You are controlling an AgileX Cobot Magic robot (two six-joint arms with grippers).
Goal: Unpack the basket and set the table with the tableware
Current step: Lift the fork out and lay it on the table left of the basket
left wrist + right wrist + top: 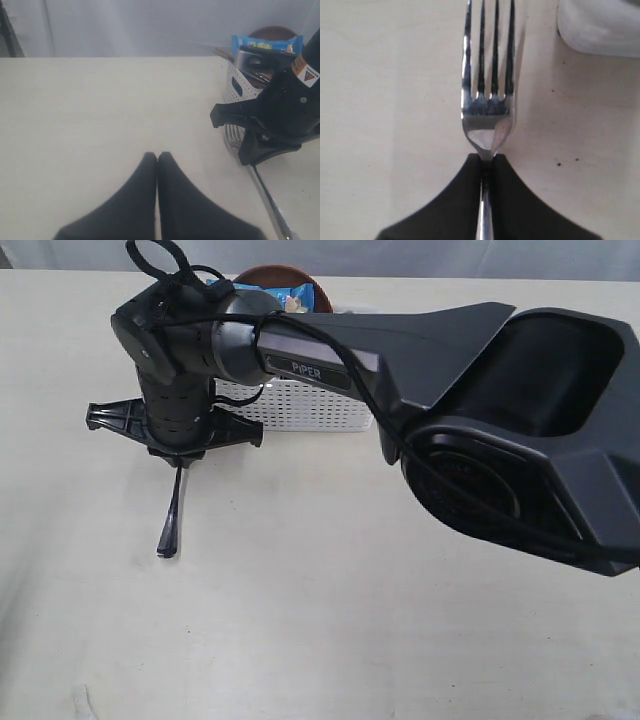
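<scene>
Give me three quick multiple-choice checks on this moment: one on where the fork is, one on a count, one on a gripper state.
1. Where is the fork?
A. Inside the basket
B. Outside the basket, over the table
C. On the brown plate

2. How many tines does the fork have?
A. Two
B. Three
C. Four

3. How is the left gripper?
A. Shut and empty
B. Wide open
C. Shut on a spoon

Answers:
1 B: the right wrist view shows it pinched in the right gripper above bare tabletop, with the basket's corner off to one side.
2 C: four tines show in that view.
3 A: its fingers meet with nothing between them.
</scene>
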